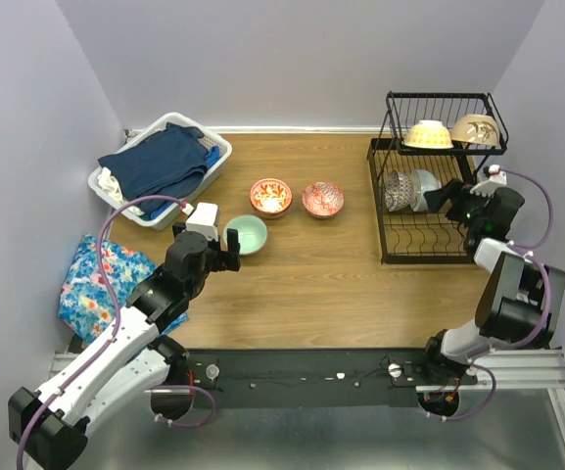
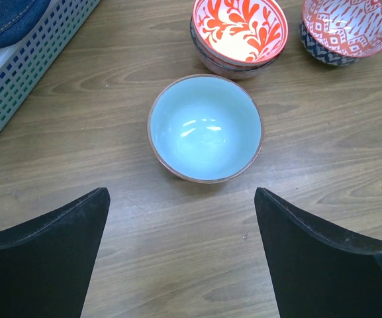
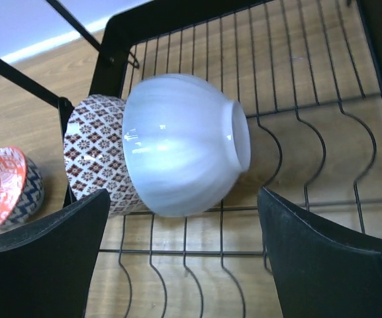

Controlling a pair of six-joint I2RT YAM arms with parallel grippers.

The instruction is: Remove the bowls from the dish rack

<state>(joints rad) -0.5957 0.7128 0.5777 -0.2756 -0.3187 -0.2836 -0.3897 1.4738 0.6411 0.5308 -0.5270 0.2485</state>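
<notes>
The black wire dish rack (image 1: 421, 245) stands at the right. Its top tier holds a cream-yellow bowl (image 1: 428, 134) and a beige bowl (image 1: 475, 129). On its lower tier a white bowl (image 3: 181, 152) lies on its side against a patterned bowl (image 3: 95, 156). My right gripper (image 3: 184, 193) is open, its fingers either side of the white bowl's near edge and not touching it. On the table stand a mint green bowl (image 2: 205, 127), a red-orange floral bowl (image 2: 239, 26) stacked on another bowl, and a red patterned bowl (image 2: 345, 26). My left gripper (image 2: 181, 193) is open and empty, just short of the mint bowl.
A white laundry basket (image 1: 216, 157) with dark blue clothes stands at the back left; its corner shows in the left wrist view (image 2: 25, 73). A blue floral cloth (image 1: 96, 279) lies at the left edge. Purple walls close in three sides.
</notes>
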